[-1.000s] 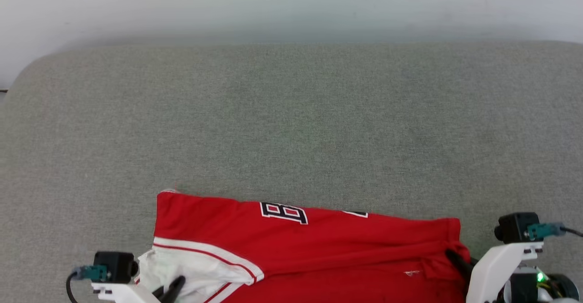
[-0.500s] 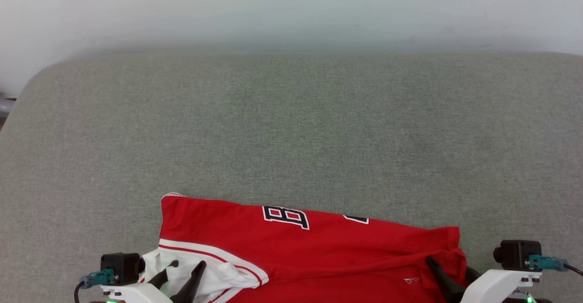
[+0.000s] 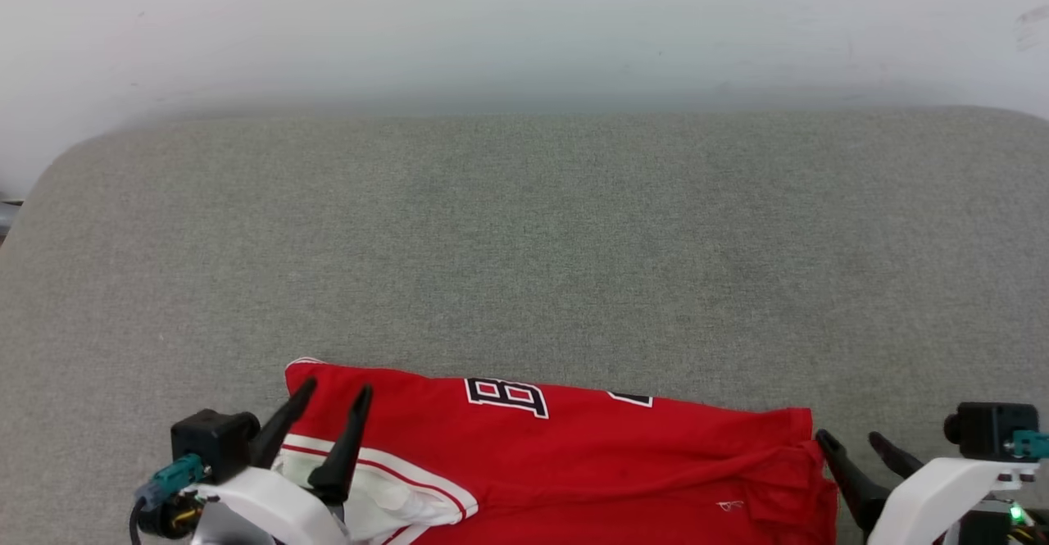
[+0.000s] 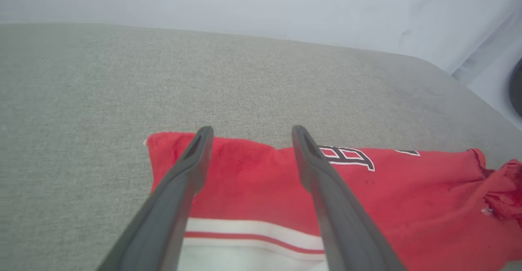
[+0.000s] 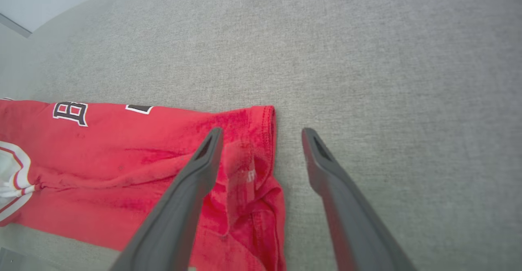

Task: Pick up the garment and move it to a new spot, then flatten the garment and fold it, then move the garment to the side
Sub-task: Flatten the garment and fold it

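The garment (image 3: 574, 455), a red jersey with a white sleeve and black-and-white letters, lies folded into a long strip along the near edge of the grey cushion. My left gripper (image 3: 334, 391) hovers open above its left end, over the white sleeve, with nothing between its fingers (image 4: 195, 161). My right gripper (image 3: 852, 440) stands open at the garment's right end, one finger over the red hem (image 5: 265, 140), the other over bare cushion. The left wrist view shows the garment (image 4: 367, 189) under the gripper (image 4: 248, 130). The right wrist view shows the gripper (image 5: 261, 131) straddling the edge.
The grey fabric cushion (image 3: 524, 242) stretches wide beyond the garment, with a pale wall (image 3: 524, 20) behind it. Its left corner (image 3: 49, 176) is rounded. A dark round object (image 4: 517, 87) shows at the far right of the left wrist view.
Both grippers have let go of the garment and risen, fingers now spread above it. The garment lies still. The head camera has tilted slightly, shifting the picture down.
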Tool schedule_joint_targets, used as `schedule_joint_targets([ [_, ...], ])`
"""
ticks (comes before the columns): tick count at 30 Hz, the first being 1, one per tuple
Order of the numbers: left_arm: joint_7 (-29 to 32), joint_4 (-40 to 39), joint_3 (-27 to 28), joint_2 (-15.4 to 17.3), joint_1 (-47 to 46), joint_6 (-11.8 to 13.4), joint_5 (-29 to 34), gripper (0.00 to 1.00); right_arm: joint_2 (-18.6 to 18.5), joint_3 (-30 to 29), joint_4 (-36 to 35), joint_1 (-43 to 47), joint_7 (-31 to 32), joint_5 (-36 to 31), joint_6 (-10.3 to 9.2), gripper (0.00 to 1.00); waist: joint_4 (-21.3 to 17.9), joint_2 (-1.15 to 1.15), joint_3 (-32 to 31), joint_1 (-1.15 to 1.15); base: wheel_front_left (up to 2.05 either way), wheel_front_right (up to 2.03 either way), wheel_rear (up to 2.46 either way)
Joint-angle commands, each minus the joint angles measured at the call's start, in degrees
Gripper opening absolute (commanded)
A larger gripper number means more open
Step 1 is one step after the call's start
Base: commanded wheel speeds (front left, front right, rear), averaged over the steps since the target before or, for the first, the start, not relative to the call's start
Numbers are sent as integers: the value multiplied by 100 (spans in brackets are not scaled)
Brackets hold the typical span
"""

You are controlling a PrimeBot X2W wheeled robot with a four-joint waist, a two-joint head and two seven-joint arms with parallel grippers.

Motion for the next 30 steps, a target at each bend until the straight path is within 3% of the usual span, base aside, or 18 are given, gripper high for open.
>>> schedule_joint_targets([
  [1, -57, -41, 65, -17, -42, 75, 112, 100, -34, -45, -36, 38, 105, -22, -5, 100, -6, 0, 17, 0, 0, 0, 0],
  [8, -150, -637, 1032, -514, -2, 372, 930, 100, -242, -341, -236, -72, 840, -74, -5, 100, 100, 0, 158, 0, 0, 0, 0],
  [16, -147, -1178, 1973, -953, 293, 317, 1899, 100, -259, -419, -497, 53, 1501, -32, -5, 100, 360, 0, 323, 0, 0, 0, 0],
  [23, -148, -1307, 2143, -1184, 570, 197, 2210, 100, -114, -341, -430, 175, 1794, 8, -5, 100, 564, 0, 510, 0, 0, 0, 0],
  [30, -149, -1181, 2164, -1443, 558, 8, 2323, 100, 75, -42, 396, 146, 1836, 119, -3, 100, 693, 0, 638, 0, 0, 0, 0],
])
